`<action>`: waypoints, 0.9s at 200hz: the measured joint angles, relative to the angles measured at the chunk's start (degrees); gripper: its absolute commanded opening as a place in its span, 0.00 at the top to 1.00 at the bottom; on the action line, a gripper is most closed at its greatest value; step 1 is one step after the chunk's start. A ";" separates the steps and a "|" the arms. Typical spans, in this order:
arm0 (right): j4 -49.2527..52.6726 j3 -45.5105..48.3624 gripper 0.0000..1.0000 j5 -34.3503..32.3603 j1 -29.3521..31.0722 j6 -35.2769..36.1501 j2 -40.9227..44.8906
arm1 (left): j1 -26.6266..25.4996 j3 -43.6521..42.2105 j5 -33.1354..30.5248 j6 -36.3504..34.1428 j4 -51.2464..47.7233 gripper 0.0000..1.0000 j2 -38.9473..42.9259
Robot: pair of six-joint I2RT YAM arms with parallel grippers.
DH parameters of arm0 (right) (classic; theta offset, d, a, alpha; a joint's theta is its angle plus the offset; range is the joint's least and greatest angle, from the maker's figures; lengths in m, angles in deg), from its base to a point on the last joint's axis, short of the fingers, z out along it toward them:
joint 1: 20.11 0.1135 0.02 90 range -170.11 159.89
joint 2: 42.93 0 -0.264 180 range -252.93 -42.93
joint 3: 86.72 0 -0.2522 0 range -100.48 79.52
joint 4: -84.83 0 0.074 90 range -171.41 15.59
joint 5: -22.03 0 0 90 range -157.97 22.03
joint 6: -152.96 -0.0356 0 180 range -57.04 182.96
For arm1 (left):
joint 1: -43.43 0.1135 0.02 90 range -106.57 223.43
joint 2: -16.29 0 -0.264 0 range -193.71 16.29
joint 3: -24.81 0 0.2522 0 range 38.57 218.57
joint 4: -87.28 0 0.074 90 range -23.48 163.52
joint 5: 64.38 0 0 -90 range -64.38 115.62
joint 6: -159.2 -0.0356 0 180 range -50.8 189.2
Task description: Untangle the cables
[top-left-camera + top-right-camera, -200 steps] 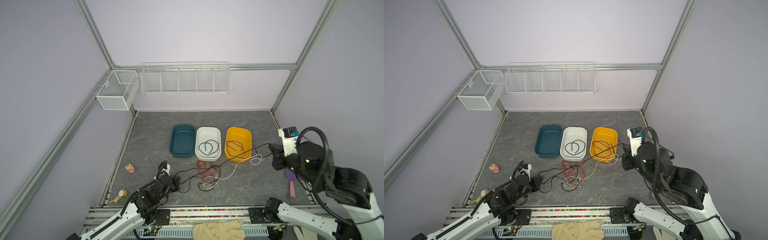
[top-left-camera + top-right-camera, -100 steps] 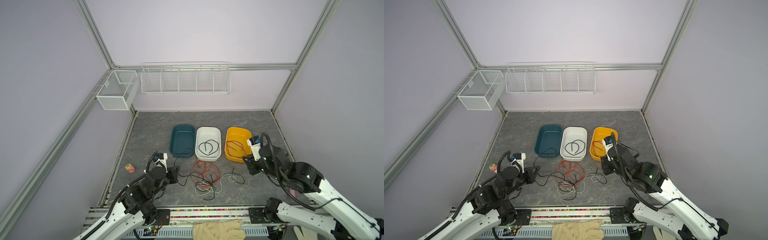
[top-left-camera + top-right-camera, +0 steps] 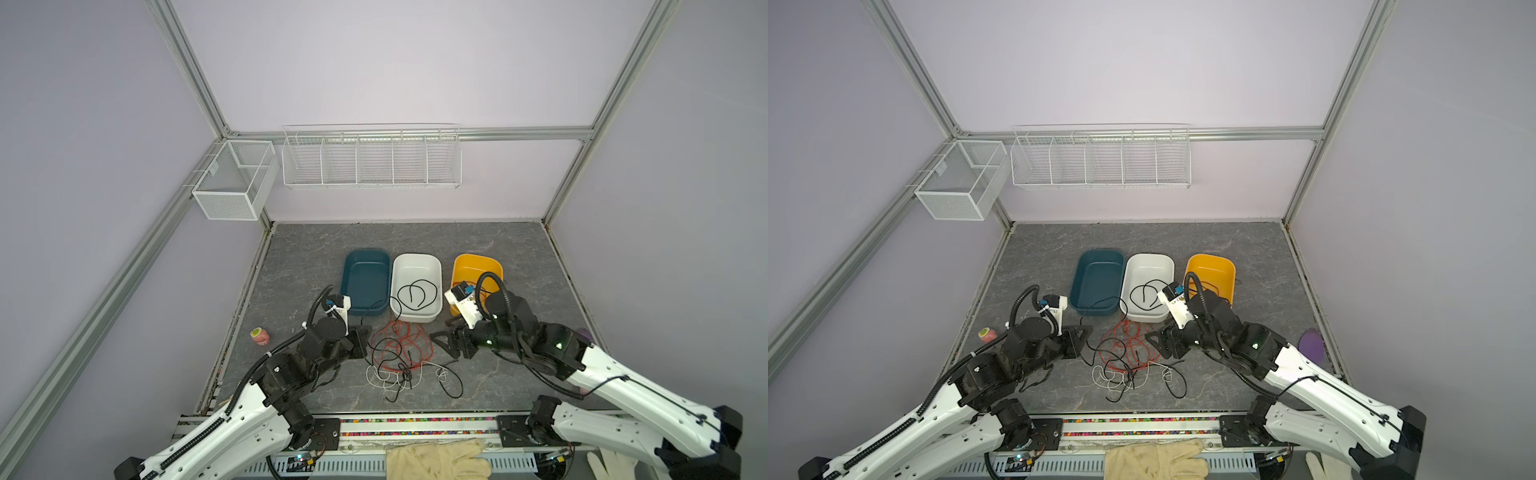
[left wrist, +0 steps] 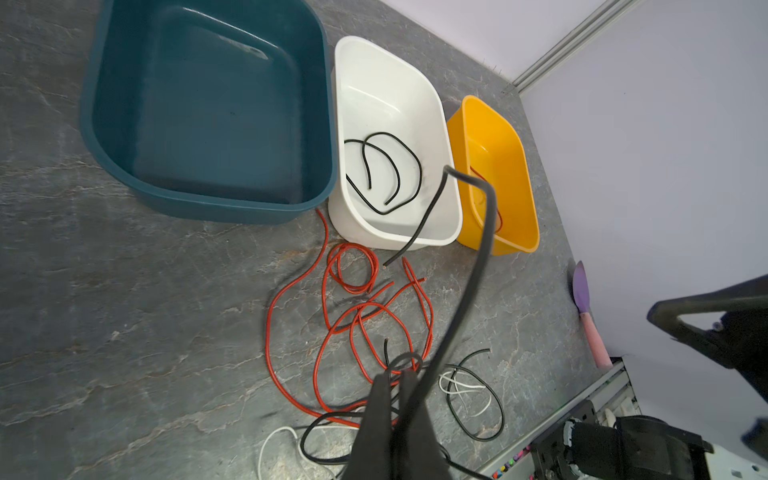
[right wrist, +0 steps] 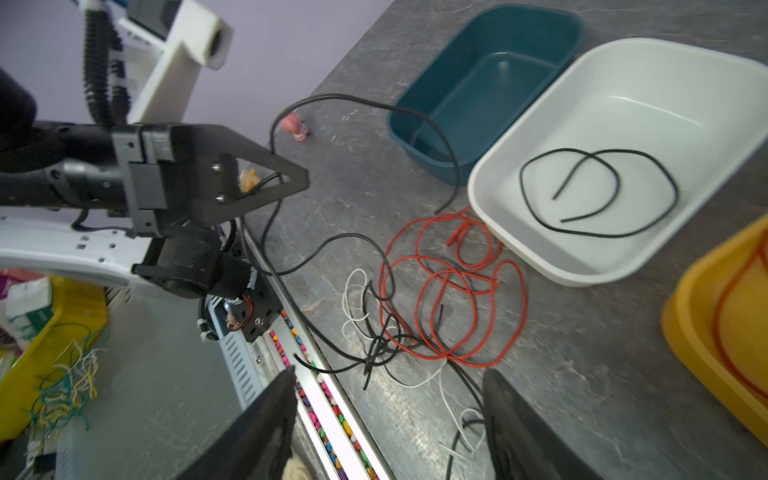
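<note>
- While the left tool (image 4: 399,376) is clenched on a black cable (image 4: 459,316), most of the cables (image 3: 397,353) lie heaped on the worktop (image 3: 311,257) between the two arms, in front of the tubs. A hard pull probably drags the whole heap instead of freeing one strand.
- That black cable runs into a knot (image 5: 376,343) where it crosses the white cable (image 4: 459,387) and the red cable (image 4: 269,328), so tension may cinch the knot tighter.
- Its raised loop arches close to the teal tub (image 3: 365,254) and the white tub (image 3: 415,257). It could snag a rim and shift a tub, or hook the black strand lying in the white one.
- The right tool (image 5: 386,376) is spread wide and grasps nothing, just beside the red loops. Closing there may pinch several strands together.
- Both tools sit near each other across the heap, so a careless reach risks a bump.
- Such a thin strand may slip out of the clenched tool.
</note>
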 measured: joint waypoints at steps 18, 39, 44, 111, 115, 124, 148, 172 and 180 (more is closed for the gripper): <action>-3.50 0.00 0.29 1.53 2.45 1.27 -3.80 | 0.00 0.39 1.25 -0.15 1.07 1.00 -1.60; -6.67 0.00 0.32 2.64 3.96 2.36 -8.15 | 0.00 1.36 2.51 -0.35 2.45 1.00 -3.04; -7.34 0.00 0.34 2.82 4.15 2.60 -9.01 | 0.00 1.49 2.73 -0.37 2.78 1.00 -3.21; -13.88 1.51 0.58 4.76 7.15 3.41 -15.76 | 0.00 1.57 3.74 -0.37 4.74 1.00 -3.89; -14.08 1.51 0.58 4.87 7.32 3.39 -16.04 | 0.00 1.57 3.74 -0.37 4.74 1.00 -3.96; -14.58 1.51 0.58 5.14 7.69 3.41 -16.61 | 0.00 1.57 3.72 -0.39 4.76 1.00 -4.11; -15.34 1.51 0.56 5.40 8.61 3.39 -17.59 | 0.00 1.57 3.54 -0.39 4.76 1.00 -4.24; -15.80 1.53 0.70 5.38 9.27 3.26 -17.94 | 0.00 1.57 3.56 -0.37 5.05 1.00 -4.24; -15.98 1.55 0.75 5.38 9.40 3.15 -18.01 | 0.00 1.57 3.56 -0.39 5.22 1.00 -4.24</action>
